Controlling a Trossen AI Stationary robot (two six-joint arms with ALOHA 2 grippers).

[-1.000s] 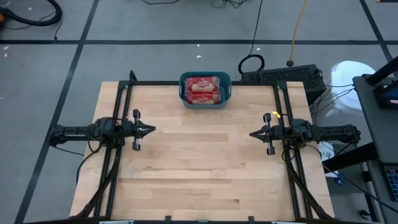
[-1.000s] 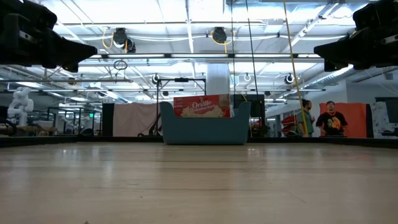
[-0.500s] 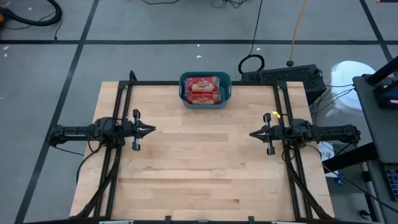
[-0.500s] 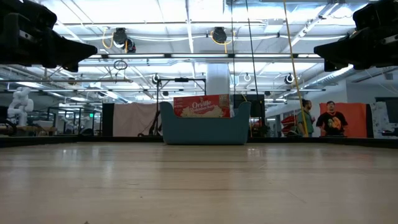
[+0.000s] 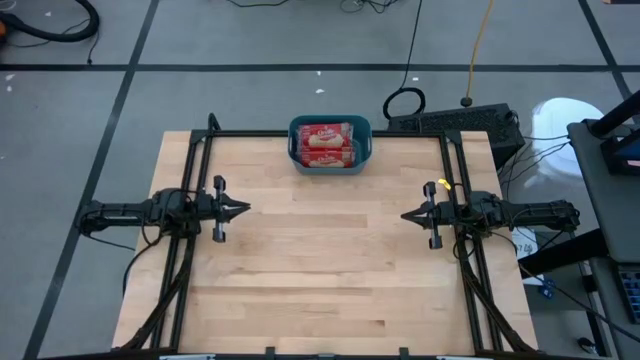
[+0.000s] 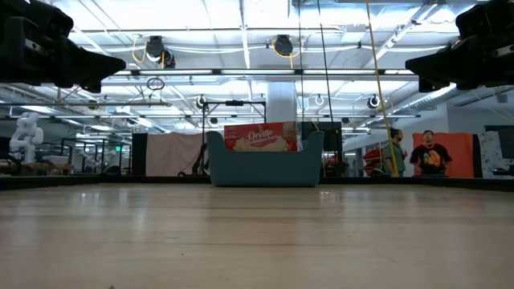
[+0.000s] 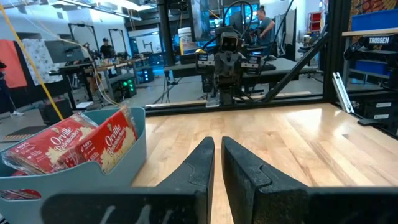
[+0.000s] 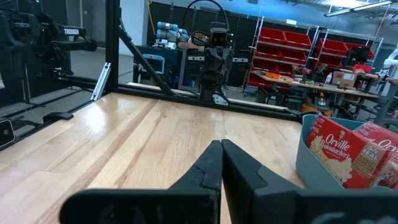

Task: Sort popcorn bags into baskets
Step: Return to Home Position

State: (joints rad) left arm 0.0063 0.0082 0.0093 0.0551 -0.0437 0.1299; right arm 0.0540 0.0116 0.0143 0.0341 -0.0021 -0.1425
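Reading the table (image 5: 320,290) from above as a clock face, the left gripper (image 5: 240,209) hangs at 9 o'clock and the right gripper (image 5: 405,215) at 3 o'clock. Their tips point at each other across the middle of the boards, well apart. Each wrist view shows that arm's own jaws clenched to a thin slit with nothing between them. Farther back, at 12 o'clock against the table's far edge, stands the teal basket (image 5: 365,150), apart from both grippers. The popcorn bags (image 5: 326,143) lie inside it, red packets with cream oval labels facing up, filling it side by side. From table height, the printed face of one shows above the basket's rim. Beyond the far edge, toward 1 o'clock, a person (image 6: 426,154) in a dark shirt stands before an orange panel (image 6: 458,152)
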